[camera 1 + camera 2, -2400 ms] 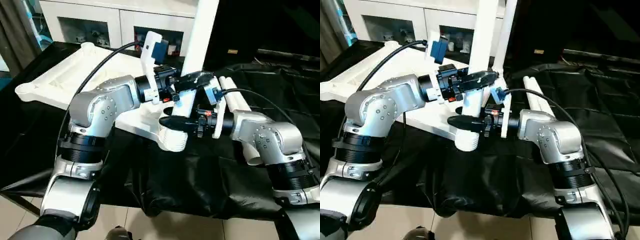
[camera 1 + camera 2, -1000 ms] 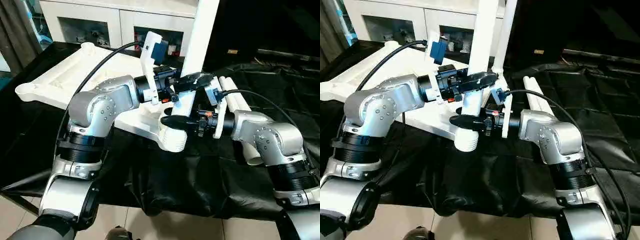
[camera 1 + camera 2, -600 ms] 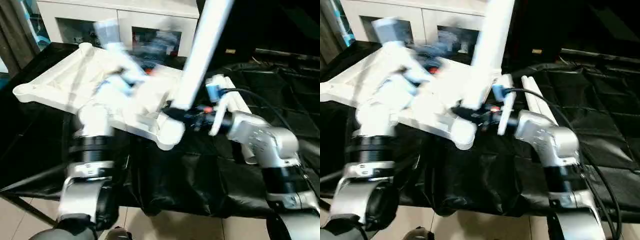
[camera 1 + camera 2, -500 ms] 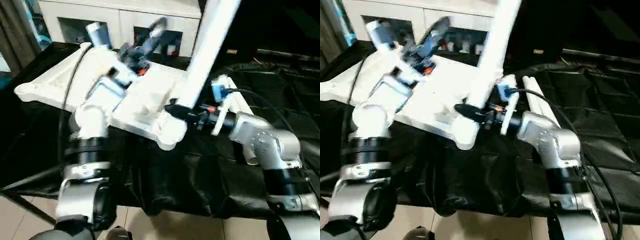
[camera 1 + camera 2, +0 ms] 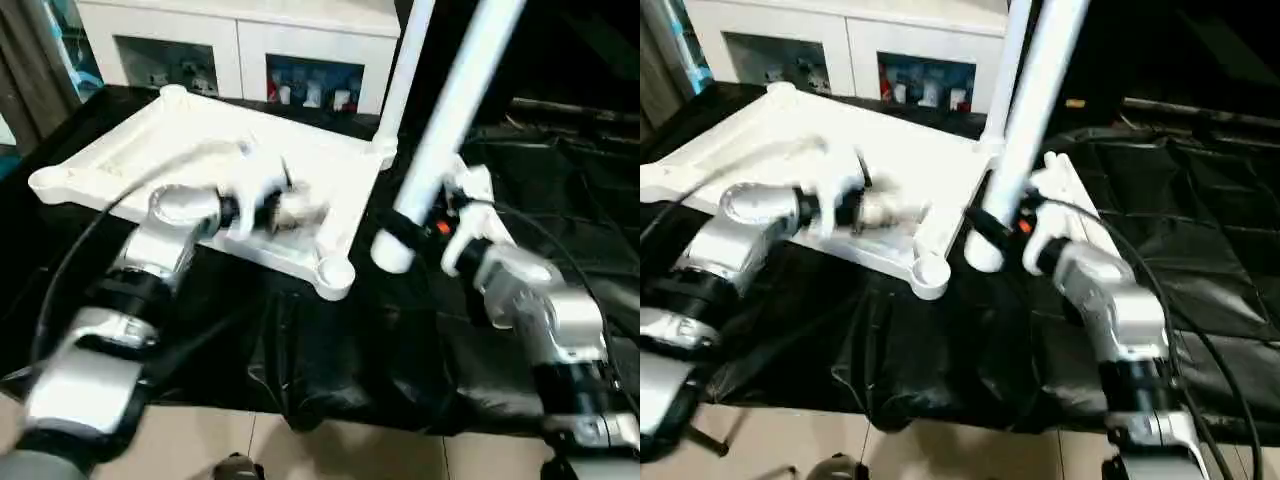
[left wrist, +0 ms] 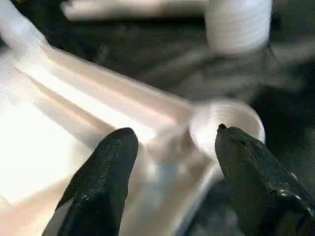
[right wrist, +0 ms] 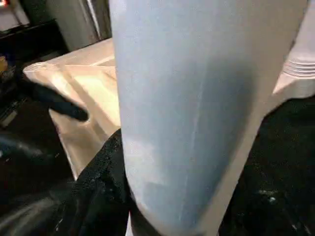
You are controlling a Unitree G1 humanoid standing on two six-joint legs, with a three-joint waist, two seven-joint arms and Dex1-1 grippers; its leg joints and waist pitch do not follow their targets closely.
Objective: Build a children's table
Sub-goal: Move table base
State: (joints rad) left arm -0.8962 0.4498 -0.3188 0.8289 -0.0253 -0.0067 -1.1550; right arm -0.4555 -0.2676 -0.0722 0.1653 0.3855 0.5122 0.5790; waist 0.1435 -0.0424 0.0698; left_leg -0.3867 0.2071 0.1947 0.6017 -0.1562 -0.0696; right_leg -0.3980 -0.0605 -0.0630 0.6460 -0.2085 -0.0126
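step: seat the held leg (image 5: 447,120) into the near corner socket (image 5: 336,272) of the tabletop (image 5: 150,150). Judging by the frames, it's not in yet.
tabletop: upside down on the black-draped work table (image 5: 420,340), ribbed side up. Near socket faces you, empty.
leg: your right gripper (image 5: 412,212) is clamped around it just above the threaded lower end. It leans, top tilted to the right, bottom end hanging off to the right of the socket, apart from it.
installed: one leg (image 5: 405,60) already stands upright at the far right corner.
spares: more legs (image 5: 1065,180) lie on the cloth behind the right arm.
left gripper: left gripper (image 6: 172,162) has its fingers spread, holding nothing, hovering over the tabletop beside the near socket. Wrist view shows the socket rim next to one fingertip.
do it well: bring the leg upright first, then centre the threaded end over the socket before lowering. Going in tilted will likely catch on the rim.
brace: press the left gripper on the tabletop near the socket, otherwise the top may slide on the cloth.
watch: keep the left fingers out of the socket mouth.
finish: thread suggests a twist, so turn rather than shove.
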